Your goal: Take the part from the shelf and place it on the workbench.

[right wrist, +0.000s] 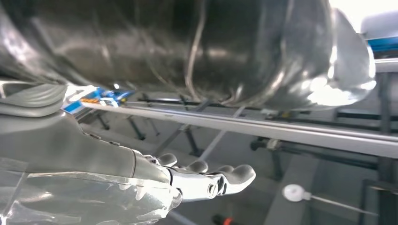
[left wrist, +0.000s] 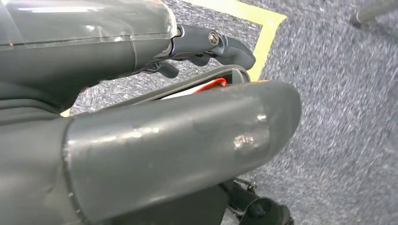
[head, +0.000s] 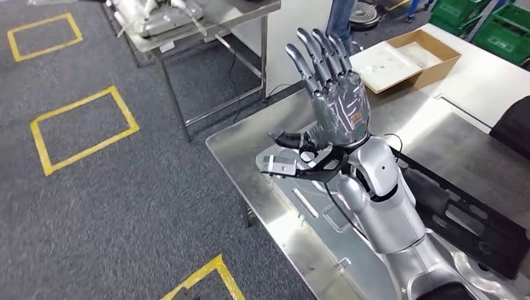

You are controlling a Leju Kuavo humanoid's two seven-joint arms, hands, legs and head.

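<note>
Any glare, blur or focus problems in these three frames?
Head view: sharp, with bright glare on the steel workbench beside the raised right hand. Left wrist view: the left hand is near and soft, the carpet smeared by blur. Right wrist view: blown-out highlight on the shiny metal part, background hazy.

Industrial workshop / robot test floor. Landmark: steel workbench (head: 250, 164), bare metal top w/ a black stamped frame part (head: 475, 215) lying on it. Grey carpet floor (head: 112, 206) left of the bench carries yellow tape squares (head: 84, 128), i.e. marked stations. Beyond the bench's far corner stands a second metal table (head: 240, 15) w/ equipment on top. Open cardboard box (head: 412, 59) at the bench's far end; green plastic crates (head: 494, 25) past that.
</note>
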